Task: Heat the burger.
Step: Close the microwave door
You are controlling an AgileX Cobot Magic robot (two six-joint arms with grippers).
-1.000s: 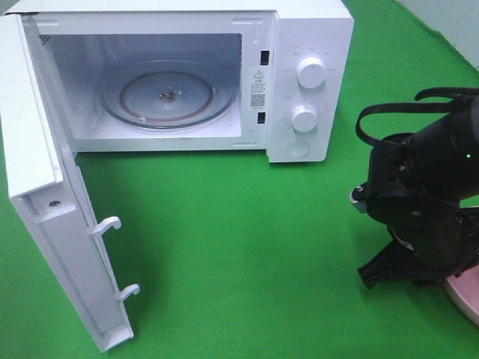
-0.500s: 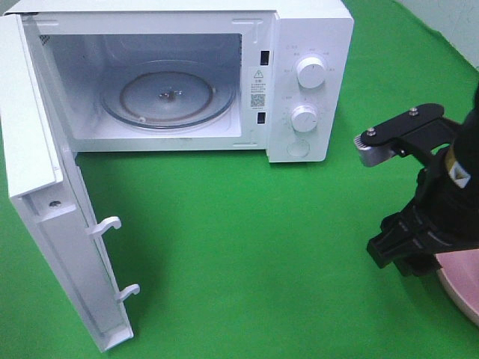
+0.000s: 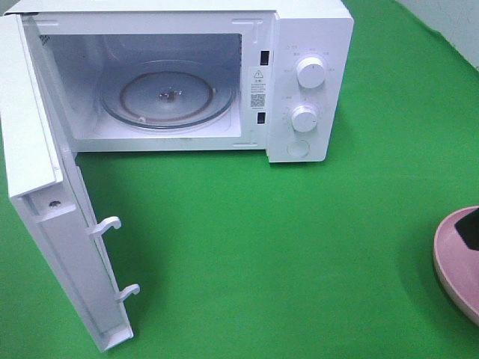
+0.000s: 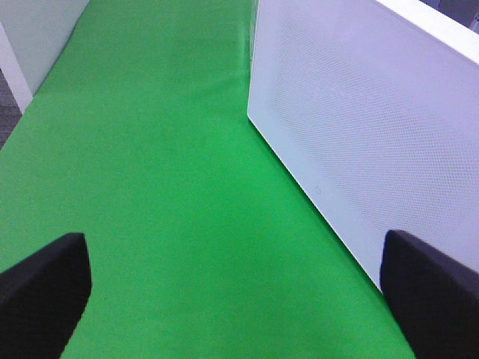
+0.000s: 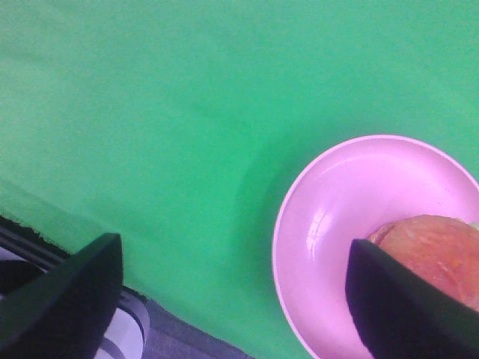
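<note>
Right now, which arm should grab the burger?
Right. Its open gripper hangs over the pink plate carrying the burger. The left gripper sits behind the open microwave door, on the far side.

left claw (image 4: 239, 299): my two fingers are matte black, thick, blunt and rounded at the corners, plain plastic-looking faces with no markings I can make out.
right claw (image 5: 232, 299): same build, two dark matte black fingers (image 5: 63, 299), broad wedge shapes with smooth edges.
exterior high view: only a small black piece of me (image 3: 470, 228) shows at the edge.
</note>
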